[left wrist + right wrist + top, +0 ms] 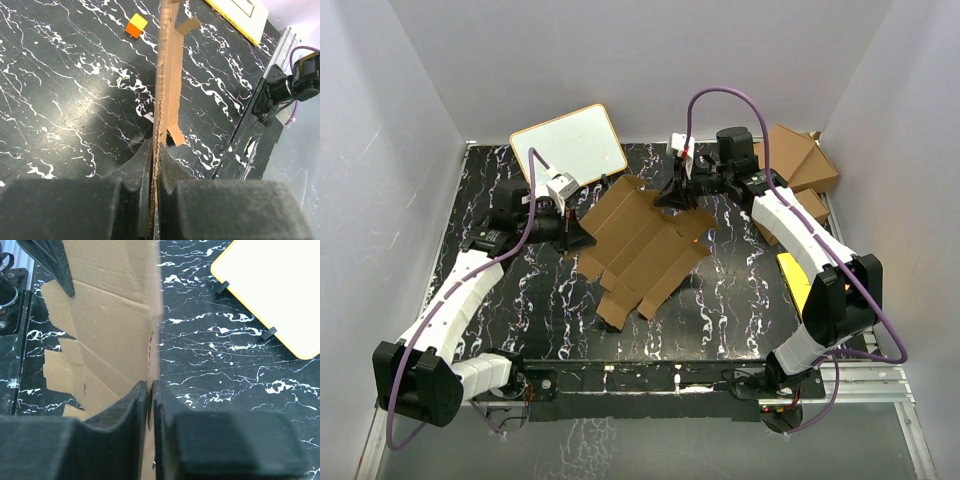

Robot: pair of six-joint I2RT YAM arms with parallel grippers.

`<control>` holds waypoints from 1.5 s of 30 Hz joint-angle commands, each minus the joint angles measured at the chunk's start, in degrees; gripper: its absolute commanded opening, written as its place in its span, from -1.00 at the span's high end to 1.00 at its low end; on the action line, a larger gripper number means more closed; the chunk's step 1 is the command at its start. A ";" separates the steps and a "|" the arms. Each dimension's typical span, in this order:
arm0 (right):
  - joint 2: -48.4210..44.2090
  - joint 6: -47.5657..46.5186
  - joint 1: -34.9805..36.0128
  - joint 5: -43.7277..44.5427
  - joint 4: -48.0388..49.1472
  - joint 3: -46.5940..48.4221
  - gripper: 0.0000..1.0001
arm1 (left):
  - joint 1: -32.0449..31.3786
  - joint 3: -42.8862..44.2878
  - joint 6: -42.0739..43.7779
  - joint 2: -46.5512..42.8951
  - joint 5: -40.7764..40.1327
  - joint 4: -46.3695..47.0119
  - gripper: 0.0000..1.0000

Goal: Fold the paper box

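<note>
Pale walls point(640, 60) close in a black, white-veined bench point(550, 310). The paper box point(645, 245) is held up unfolded above mid-bench, its left edge clamped in the left pincer point(583, 239) and its far edge in the right pincer point(678, 197). A whiteboard point(570, 140) lies behind.

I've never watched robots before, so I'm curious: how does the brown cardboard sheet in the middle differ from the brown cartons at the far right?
The paper box is spread open, flaps and creases showing; the brown cartons are folded into shape. The left gripper and right gripper each pinch an edge of the paper box; no gripper holds the brown cartons. Both are plain brown cardboard.
</note>
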 commanded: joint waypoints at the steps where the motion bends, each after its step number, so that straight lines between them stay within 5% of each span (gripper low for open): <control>1: -2.22 1.21 -0.18 -2.17 1.76 0.81 0.43 | 0.47 2.20 0.55 -0.18 1.45 0.15 1.00; 6: -4.68 9.76 -9.08 -12.26 3.99 1.38 -0.42 | 1.27 1.72 -3.16 -2.51 -1.48 2.41 1.00; 12: -8.37 24.90 -12.09 -24.49 9.96 -4.81 -0.48 | 1.33 -1.67 -17.35 -6.38 -3.66 13.26 1.00; 16: -10.32 46.56 -6.78 -15.48 31.56 -17.81 -0.57 | 1.34 -5.84 -30.19 -7.25 -4.19 25.45 1.00; 23: -4.43 65.29 -5.59 -5.21 45.76 -21.18 -0.85 | 0.00 -10.73 -41.07 -9.40 -7.20 37.60 1.00; 27: -0.98 74.26 -3.49 -4.14 56.15 -21.03 -0.86 | -1.28 -12.90 -46.44 -8.46 -7.03 45.25 1.00; 40: 3.82 83.47 -0.48 -3.07 65.53 -18.57 -0.67 | -7.30 -15.56 -51.67 -1.91 -8.65 55.96 1.00; 45: 3.08 84.44 -0.46 -3.22 67.78 -19.63 0.07 | -7.53 -16.22 -51.12 -0.75 -9.15 55.14 1.00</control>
